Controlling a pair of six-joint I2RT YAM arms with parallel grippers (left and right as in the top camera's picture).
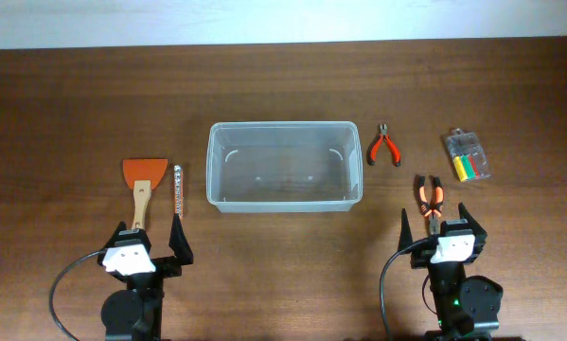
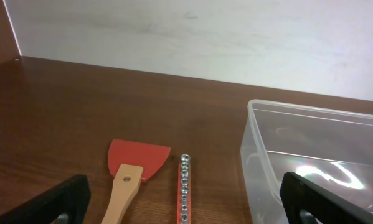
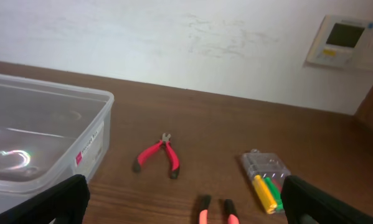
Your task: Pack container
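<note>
You have packed nothing yet: the container (image 1: pixel 285 124) sits empty at mid-tabletop (image 1: pixel 75 114), with the scraper (image 1: pixel 143 175) and bit strip (image 1: pixel 178 188) at its nine o'clock. The red pliers (image 1: pixel 385 147), orange pliers (image 1: pixel 432 197) and small case (image 1: pixel 468 156) lie at its three o'clock. The left claw (image 1: pixel 149 233) and right claw (image 1: pixel 434 224) stand wide apart, holding nothing.

1. The container (image 3: pixel 46 124) fills the left side, with a label on its near end wall.
2. Red pliers (image 3: pixel 158 158) lie on the table (image 3: pixel 192 118) near the container, not touching it.
3. A clear case (image 3: pixel 267 177) with yellow and green pieces lies further right.
4. Two orange handles (image 3: pixel 215 213) show at the bottom edge.
5. The right gripper (image 3: pixel 183 186) is empty, its fingers (image 3: pixel 55 202) spread wide at the bottom corners.
6. A wall panel (image 3: pixel 343 40) sits top right.
</note>
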